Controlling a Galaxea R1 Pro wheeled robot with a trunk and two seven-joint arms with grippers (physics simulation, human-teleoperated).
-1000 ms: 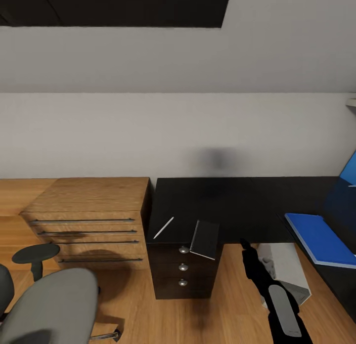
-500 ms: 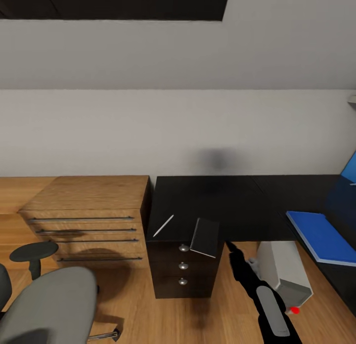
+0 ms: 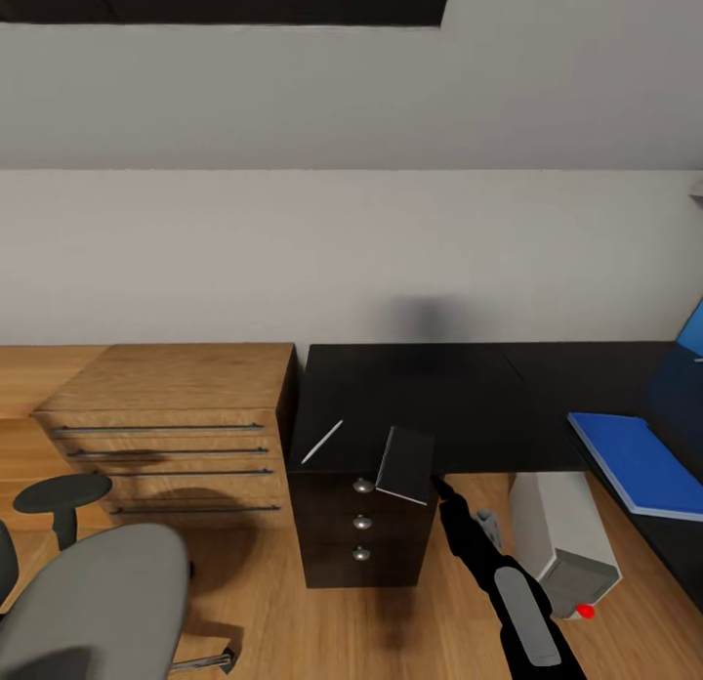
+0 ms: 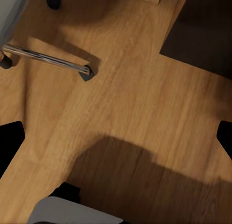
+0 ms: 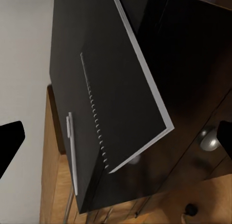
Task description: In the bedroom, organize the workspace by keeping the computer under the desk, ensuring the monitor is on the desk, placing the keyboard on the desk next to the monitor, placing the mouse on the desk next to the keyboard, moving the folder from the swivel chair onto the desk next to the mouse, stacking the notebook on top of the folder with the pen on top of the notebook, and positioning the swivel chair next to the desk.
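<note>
Head view: notebook (image 3: 406, 463) beside right end effector (image 3: 436, 484)

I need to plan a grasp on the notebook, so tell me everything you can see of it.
The notebook is a small, thin, dark grey rectangle with pale page edges and a spiral binding along one long side. It lies closed and flat on the glossy black desk, skewed, with one corner jutting past the front edge above the drawers. The pen lies apart beside it. The right gripper is close to its overhanging corner, not touching.

The right end effector (image 3: 436, 484) has advanced up to the notebook's (image 3: 407, 463) overhanging corner.
</note>
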